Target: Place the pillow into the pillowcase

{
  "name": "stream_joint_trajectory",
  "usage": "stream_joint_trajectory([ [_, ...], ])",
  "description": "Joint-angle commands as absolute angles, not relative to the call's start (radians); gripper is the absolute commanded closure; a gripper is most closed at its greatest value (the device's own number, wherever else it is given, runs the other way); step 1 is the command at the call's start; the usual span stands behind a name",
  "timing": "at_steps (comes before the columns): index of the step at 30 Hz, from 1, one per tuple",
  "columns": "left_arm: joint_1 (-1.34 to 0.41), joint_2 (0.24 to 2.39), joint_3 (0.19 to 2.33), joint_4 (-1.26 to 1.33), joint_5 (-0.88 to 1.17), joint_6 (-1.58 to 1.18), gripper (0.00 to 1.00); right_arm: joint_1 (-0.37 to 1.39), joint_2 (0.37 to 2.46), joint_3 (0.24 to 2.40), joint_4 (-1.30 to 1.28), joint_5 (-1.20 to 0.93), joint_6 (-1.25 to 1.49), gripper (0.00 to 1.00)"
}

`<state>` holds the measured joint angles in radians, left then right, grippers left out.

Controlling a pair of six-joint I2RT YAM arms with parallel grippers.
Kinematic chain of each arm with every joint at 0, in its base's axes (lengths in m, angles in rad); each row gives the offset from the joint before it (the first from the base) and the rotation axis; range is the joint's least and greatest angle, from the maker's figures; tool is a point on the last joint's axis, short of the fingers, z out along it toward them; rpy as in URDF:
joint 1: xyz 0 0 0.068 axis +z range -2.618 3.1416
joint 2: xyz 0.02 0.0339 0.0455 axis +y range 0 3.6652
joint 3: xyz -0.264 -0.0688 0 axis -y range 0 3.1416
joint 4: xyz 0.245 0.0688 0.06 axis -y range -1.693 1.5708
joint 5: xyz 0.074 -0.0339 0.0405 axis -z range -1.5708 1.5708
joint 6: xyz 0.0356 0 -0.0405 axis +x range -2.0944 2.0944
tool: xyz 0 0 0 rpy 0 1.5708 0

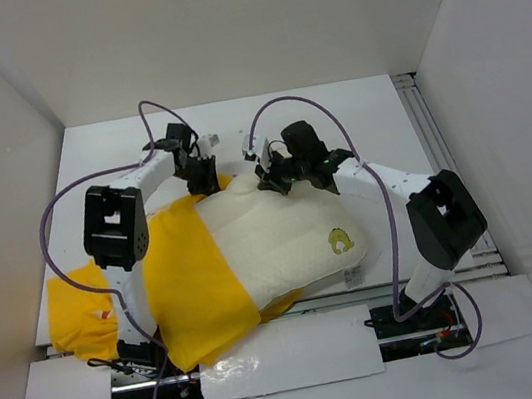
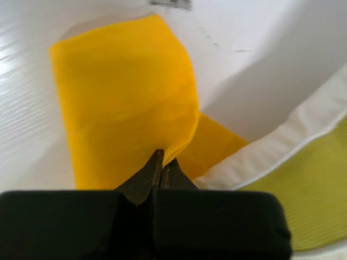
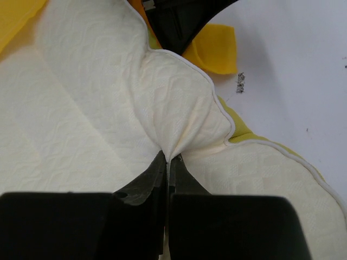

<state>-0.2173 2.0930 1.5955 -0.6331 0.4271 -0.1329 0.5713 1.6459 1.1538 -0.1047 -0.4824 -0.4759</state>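
The cream-white pillow (image 1: 288,242) lies in the middle of the table, its small yellow emblem (image 1: 340,240) and white tag at its near right edge. Its left part sits inside the bright yellow pillowcase (image 1: 187,288), which spreads out to the left. My left gripper (image 1: 204,181) is shut on the pillowcase's edge (image 2: 135,108) at the pillow's far left corner. My right gripper (image 1: 271,180) is shut on a pinch of the pillow's fabric (image 3: 179,108) at its far edge. The pillow's white piping (image 2: 282,138) shows in the left wrist view. The pillowcase's print is hidden.
White walls enclose the table on three sides. A metal rail (image 1: 440,147) runs along the right side. Purple cables (image 1: 49,234) loop from both arms. A white board (image 1: 280,354) lies between the arm bases at the near edge.
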Motion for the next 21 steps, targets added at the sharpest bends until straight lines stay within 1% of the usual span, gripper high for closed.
stream_joint_trajectory([
  [1, -0.241, 2.019, 1.620, -0.574, 0.505, -0.135, 1.00, 0.580, 1.623, 1.183, -0.081, -0.512, -0.459, 1.00],
  [4, -0.262, 1.947, 1.722, -0.574, 0.462, -0.189, 1.00, 0.589, 1.585, 1.157, -0.017, -0.500, -0.427, 1.00],
  [7, -0.314, 1.925, 1.871, -0.574, 0.462, -0.224, 1.00, 0.589, 1.534, 1.117, 0.109, -0.506, -0.362, 1.00],
  [8, -0.351, 1.925, 1.919, -0.590, 0.428, -0.244, 1.00, 0.600, 1.514, 1.106, 0.188, -0.506, -0.332, 1.00],
  [9, -0.371, 1.945, 2.024, -0.624, 0.388, -0.256, 1.00, 0.600, 1.514, 1.106, 0.221, -0.540, -0.290, 1.00],
  [10, -0.388, 1.962, 2.083, -0.644, 0.388, -0.256, 1.00, 0.613, 1.499, 1.080, 0.265, -0.540, -0.257, 1.00],
  [11, -0.417, 2.004, 2.138, -0.659, 0.408, -0.265, 1.00, 0.614, 1.490, 1.071, 0.308, -0.540, -0.235, 1.00],
  [12, -0.431, 2.029, 2.242, -0.687, 0.460, -0.265, 1.00, 0.633, 1.489, 1.056, 0.378, -0.540, -0.195, 1.00],
  [13, -0.442, 2.049, 2.279, -0.687, 0.460, -0.282, 1.00, 0.634, 1.489, 1.045, 0.424, -0.529, -0.171, 1.00],
  [15, -0.475, 2.091, 2.334, -0.687, 0.477, -0.282, 1.00, 0.646, 1.489, 1.029, 0.550, -0.517, -0.128, 1.00],
  [16, -0.476, 2.091, 2.335, -0.672, 0.486, -0.310, 1.00, 0.656, 1.489, 1.005, 0.602, -0.508, -0.082, 1.00],
  [19, -0.500, 2.115, 2.300, -0.632, 0.528, -0.322, 1.00, 0.675, 1.517, 0.971, 0.773, -0.480, -0.061, 1.00],
  [21, -0.509, 2.134, 2.299, -0.623, 0.517, -0.343, 1.00, 0.675, 1.528, 0.960, 0.889, -0.480, -0.052, 1.00],
])
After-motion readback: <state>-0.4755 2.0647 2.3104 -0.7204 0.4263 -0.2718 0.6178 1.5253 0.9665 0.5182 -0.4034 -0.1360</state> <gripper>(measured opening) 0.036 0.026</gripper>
